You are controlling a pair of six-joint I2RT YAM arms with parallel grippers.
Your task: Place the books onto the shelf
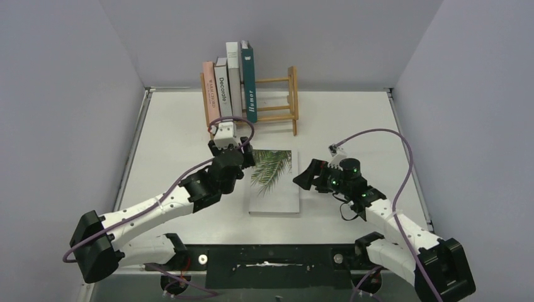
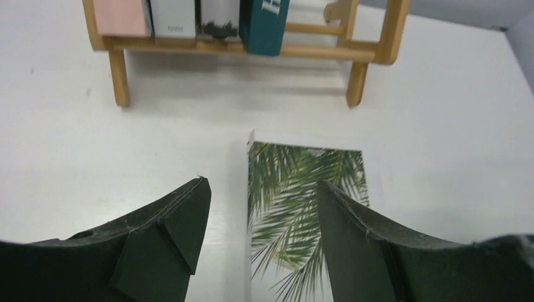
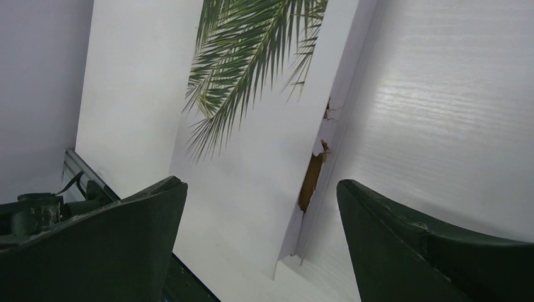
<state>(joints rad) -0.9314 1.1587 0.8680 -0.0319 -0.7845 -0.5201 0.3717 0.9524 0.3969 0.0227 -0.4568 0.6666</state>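
The white book with green palm leaves [image 1: 274, 182] lies flat on the table in front of the shelf [image 1: 277, 80]. Pink [image 1: 208, 88], "Decorate" [image 1: 223, 88], grey [image 1: 234, 69] and teal "Humor" [image 1: 249, 75] books stand upright in the shelf's left half. My left gripper [image 1: 234, 151] is open over the palm book's far left corner. In the left wrist view this gripper [image 2: 261, 189] straddles the left edge of the palm book [image 2: 296, 182]. My right gripper [image 1: 306, 176] is open at the book's right side, and its wrist view shows it [image 3: 261, 185] spanning that edge of the book [image 3: 252, 94].
The right half of the shelf [image 2: 327, 51] holds no book. Grey walls close in the white table [image 1: 352, 126] on three sides. A dark base plate [image 1: 264, 258] runs along the near edge. The palm book's right edge has a small brown tear [image 3: 313, 179].
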